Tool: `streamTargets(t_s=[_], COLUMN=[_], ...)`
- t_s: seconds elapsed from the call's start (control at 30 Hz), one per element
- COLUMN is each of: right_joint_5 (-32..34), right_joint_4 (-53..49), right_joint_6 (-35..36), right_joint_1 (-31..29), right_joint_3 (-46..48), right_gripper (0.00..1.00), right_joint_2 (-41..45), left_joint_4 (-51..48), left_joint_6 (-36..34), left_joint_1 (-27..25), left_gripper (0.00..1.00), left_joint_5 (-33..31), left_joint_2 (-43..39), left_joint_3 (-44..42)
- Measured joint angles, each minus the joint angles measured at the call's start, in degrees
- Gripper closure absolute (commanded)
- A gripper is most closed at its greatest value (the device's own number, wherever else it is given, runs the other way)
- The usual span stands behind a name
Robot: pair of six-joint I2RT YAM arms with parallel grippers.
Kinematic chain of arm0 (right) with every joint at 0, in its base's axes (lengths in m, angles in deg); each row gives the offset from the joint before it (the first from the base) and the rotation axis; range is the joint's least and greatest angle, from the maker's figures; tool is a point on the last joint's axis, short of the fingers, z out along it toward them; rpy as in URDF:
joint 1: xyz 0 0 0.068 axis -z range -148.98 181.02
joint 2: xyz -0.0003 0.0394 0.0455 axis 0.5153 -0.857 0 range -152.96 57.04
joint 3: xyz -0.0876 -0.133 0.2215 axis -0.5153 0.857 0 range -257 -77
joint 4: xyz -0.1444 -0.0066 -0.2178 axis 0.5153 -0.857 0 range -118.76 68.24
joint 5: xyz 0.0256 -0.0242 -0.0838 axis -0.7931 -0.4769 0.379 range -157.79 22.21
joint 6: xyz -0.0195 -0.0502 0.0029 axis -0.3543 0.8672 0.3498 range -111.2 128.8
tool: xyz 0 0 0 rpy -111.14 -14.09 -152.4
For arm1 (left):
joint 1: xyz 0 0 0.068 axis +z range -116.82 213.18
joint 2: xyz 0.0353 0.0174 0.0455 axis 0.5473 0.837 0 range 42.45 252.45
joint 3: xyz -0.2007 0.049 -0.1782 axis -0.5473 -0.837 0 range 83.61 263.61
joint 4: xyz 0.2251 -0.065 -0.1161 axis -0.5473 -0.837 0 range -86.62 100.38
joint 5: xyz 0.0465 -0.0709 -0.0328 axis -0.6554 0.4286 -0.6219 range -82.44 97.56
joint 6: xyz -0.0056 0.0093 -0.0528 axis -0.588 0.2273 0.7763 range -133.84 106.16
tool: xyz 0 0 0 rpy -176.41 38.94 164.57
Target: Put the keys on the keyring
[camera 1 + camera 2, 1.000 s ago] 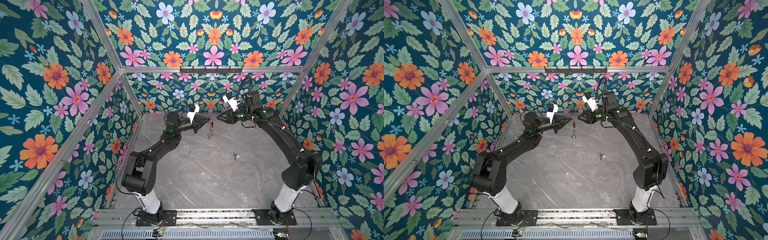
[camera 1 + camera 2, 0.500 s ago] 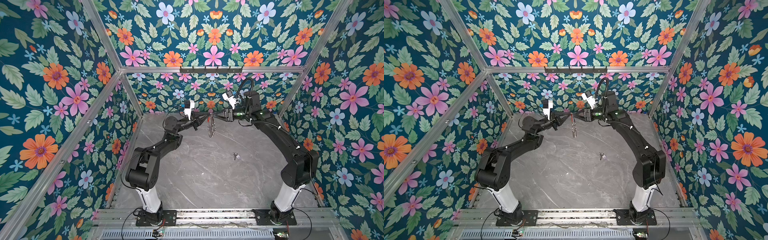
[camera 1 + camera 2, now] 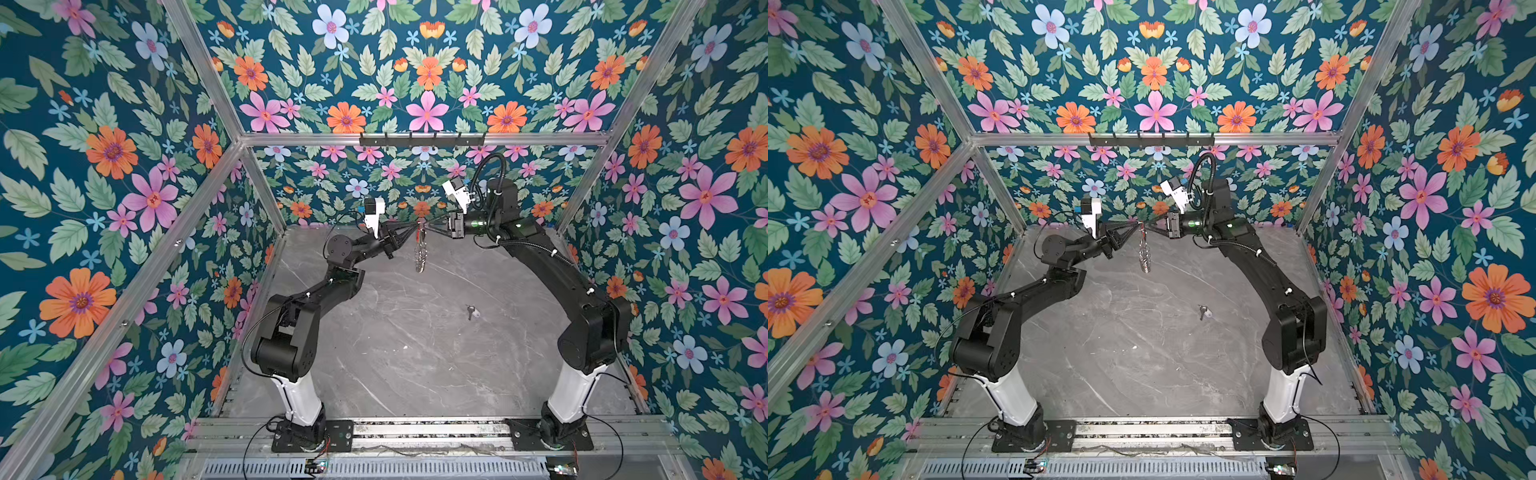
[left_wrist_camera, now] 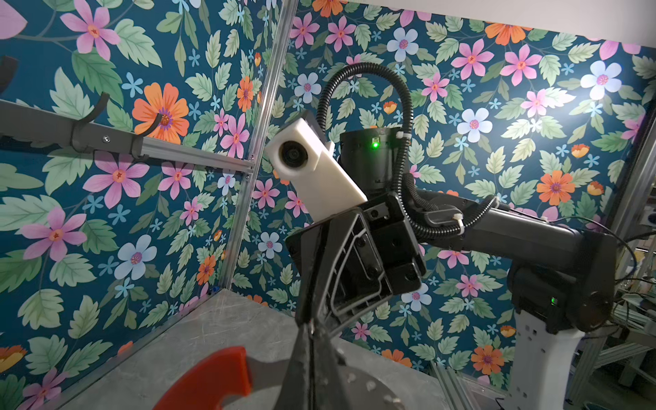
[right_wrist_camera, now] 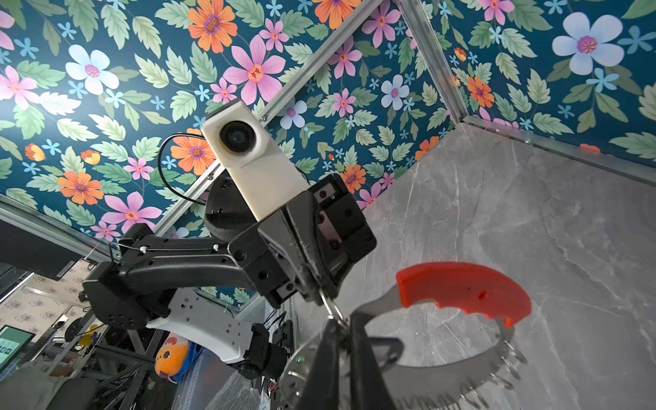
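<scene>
L end effector (image 3: 412,227), R end effector (image 3: 431,226) grip keyring (image 3: 420,254) aloft; key (image 3: 471,311) alone mid-table (image 3: 395,357).

- Black arm links (image 3: 552,266) on white base columns (image 3: 571,390).
- White wrist camera housing (image 4: 319,181), dark lens (image 4: 294,154).
- Black corrugated conduit (image 4: 328,92), green light (image 4: 375,143).
- Black, ribbed left end effector (image 5: 326,296).

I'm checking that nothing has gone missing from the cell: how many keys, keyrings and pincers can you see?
key: 1
keyring: 1
pincers: 2 (left pincer, right pincer)
Total: 4
</scene>
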Motion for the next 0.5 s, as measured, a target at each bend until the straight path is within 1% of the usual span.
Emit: streamTargets(t_s=[0.03,0.5], right_joint_5=[0.0,-1.0], right_joint_4=[0.3,2.6], right_joint_6=[-0.5,-2.2], right_joint_1=[0.0,0.0], right_joint_3=[0.0,3.1], right_gripper=[1.00,1.00], right_joint_2=[0.0,0.0], left_joint_4=[0.2,3.1], left_joint_6=[0.3,2.2], left_joint_1=[0.0,0.0], left_gripper=[1.00,1.00], left_joint_5=[0.0,-0.9], left_joint_2=[0.0,0.6], left_joint_3=[0.0,0.1])
